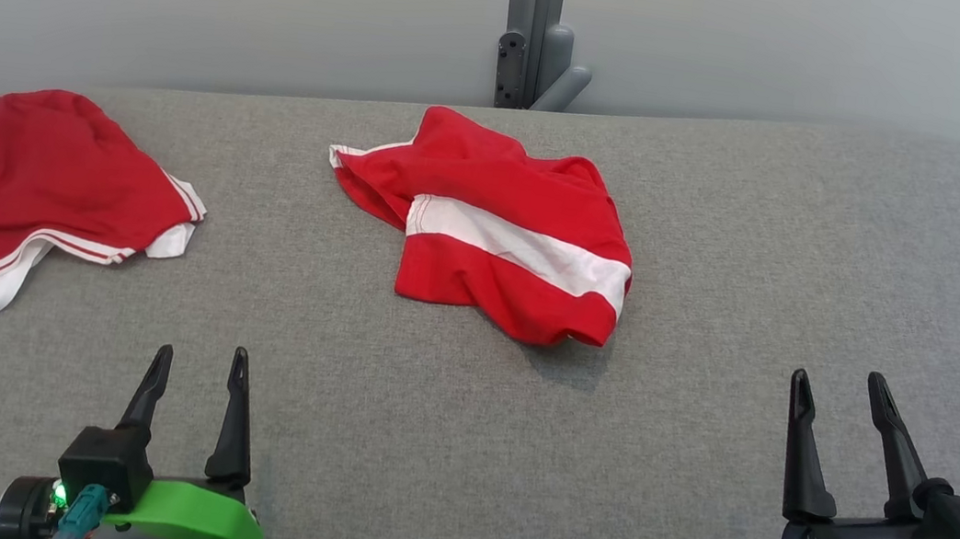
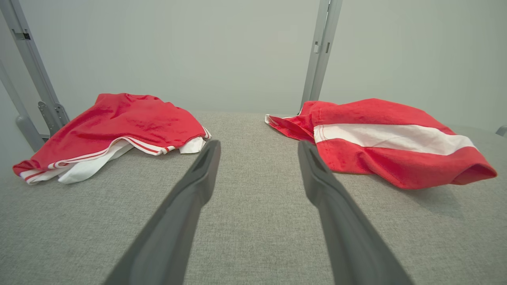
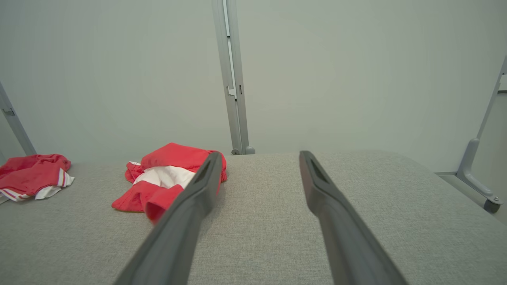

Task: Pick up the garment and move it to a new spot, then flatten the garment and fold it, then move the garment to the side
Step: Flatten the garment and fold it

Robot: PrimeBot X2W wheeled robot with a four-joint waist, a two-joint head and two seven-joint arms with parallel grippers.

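The garment (image 1: 505,217), red with a white band, lies crumpled in the middle of the grey counter (image 1: 419,447). A second red garment (image 1: 29,173) lies well apart from it, at the left edge. The left end effector (image 1: 202,351) and the right end effector (image 1: 839,377) hover over the near side, both wide open and holding nothing.

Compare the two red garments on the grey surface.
The middle garment carries one broad white band; the left garment has thin striped white trim. The left garment sits at the edge of the surface; the middle garment lies near its centre. Both are red and crumpled.
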